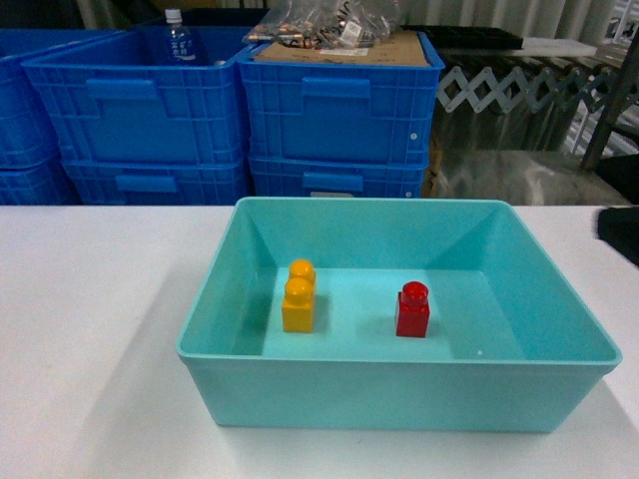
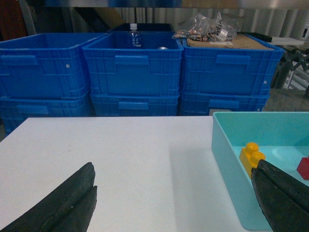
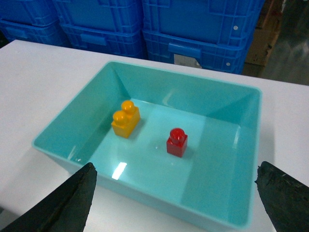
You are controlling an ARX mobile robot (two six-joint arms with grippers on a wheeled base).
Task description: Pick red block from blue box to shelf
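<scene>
Red block [image 1: 411, 309] stands upright on the floor of the blue box [image 1: 399, 399], stud up, right of the middle and clear of every wall. Left of it, well apart, sits a yellow brick [image 1: 299, 296] with two studs, also upright on the floor of the box. The box rests on a white table [image 1: 90, 329], its near wall facing the head camera. Behind the table are stacked dark blue crates [image 1: 334, 100]; one holds a water bottle [image 1: 178, 38], and a sheet of cardboard with bagged items [image 1: 329, 25] lies on top of another. The right gripper [image 3: 176, 203] hangs off to the right of the box, looking down into it, with its two dark fingers [image 3: 63, 203] spread wide at the bottom corners of the right wrist view and nothing between them; the red block lies farther in, toward the middle of the box, untouched. The left gripper [image 2: 174, 203] is well above the bare table to the left of the box, its fingers [image 2: 63, 203] likewise far apart and empty, one of them in front of the box's near corner in the left wrist view. No shelf can be made out for certain in these views.
</scene>
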